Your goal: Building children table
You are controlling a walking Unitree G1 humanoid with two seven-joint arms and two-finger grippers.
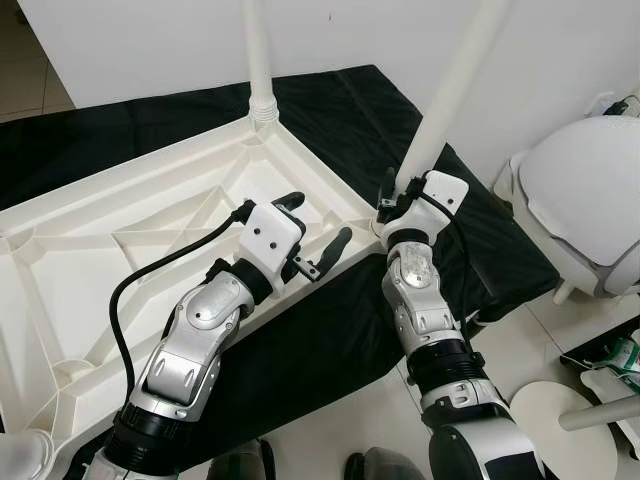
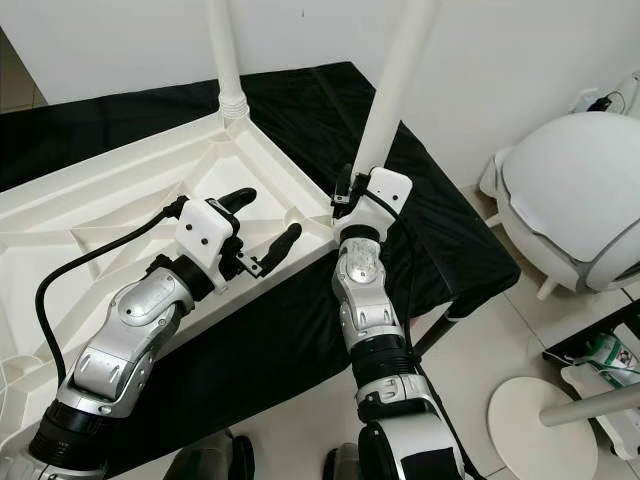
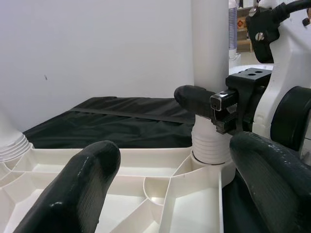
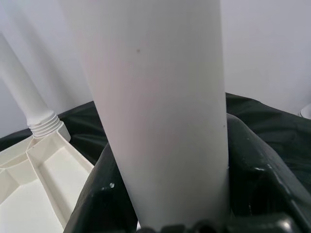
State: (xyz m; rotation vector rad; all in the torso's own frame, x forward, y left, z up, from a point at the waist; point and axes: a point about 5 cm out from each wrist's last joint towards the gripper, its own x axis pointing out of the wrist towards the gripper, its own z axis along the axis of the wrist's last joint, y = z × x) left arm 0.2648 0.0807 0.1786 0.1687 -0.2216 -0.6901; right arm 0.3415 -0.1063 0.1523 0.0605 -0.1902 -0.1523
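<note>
On a black cloth (image 1: 340,330) lies an upside-down white table top (image 1: 110,250), with one leg (image 1: 258,55) standing in its far corner. The right gripper (image 1: 392,200) clasps a second leg (image 1: 450,95) upright at the near right corner. The left gripper (image 1: 312,232) hovers over the ribbed underside, fingers spread, holding nothing.

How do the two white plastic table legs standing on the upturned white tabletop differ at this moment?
The near white plastic leg is gripped just above its base by the right gripper; the far white plastic leg is touched by nothing. The near leg leans to the right, while the far leg stands almost upright. The open left gripper hovers over the upturned white tabletop, holding neither leg. Both legs sit at corner sockets and show ribbed ends.
</note>
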